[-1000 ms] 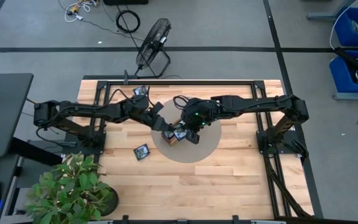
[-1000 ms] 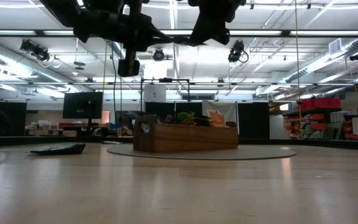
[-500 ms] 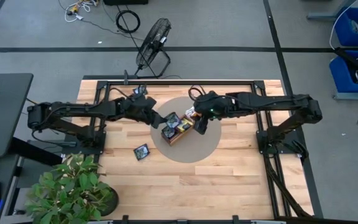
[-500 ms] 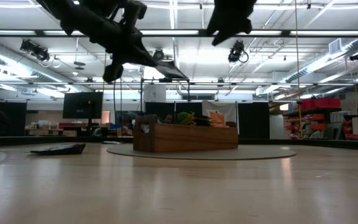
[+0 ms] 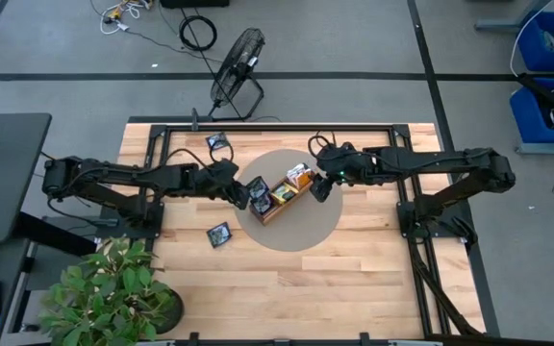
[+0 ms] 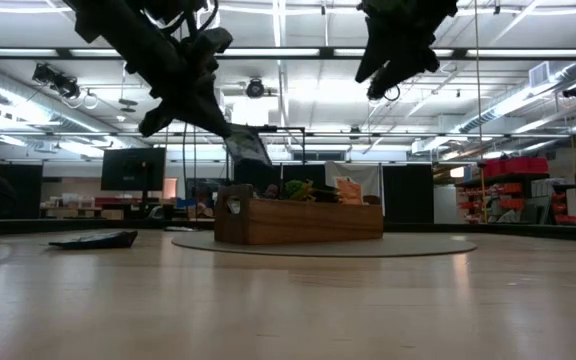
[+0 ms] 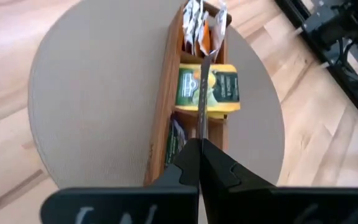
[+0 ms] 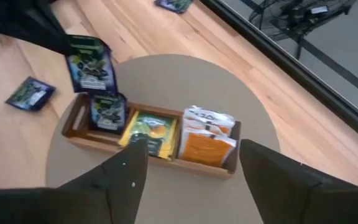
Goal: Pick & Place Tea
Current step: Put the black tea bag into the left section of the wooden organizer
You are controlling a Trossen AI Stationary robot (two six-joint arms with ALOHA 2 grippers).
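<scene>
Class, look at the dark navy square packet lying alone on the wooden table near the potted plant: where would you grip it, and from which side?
Come straight down from above and pinch two opposite edges of the dark navy square packet. It lies flat on the wooden table, thin in the low view, with nothing touching it.

We see a brown wooden tray (image 8: 79,134) on a round grey mat (image 8: 253,186) over the pale wood-plank counter (image 8: 36,56). Its packets run dark navy (image 8: 107,113), yellow-and-green (image 8: 149,132), then orange-and-white (image 8: 207,140). The held packet (image 8: 89,65) is dark navy with what looks like green print. Both end effectors are black.
</scene>
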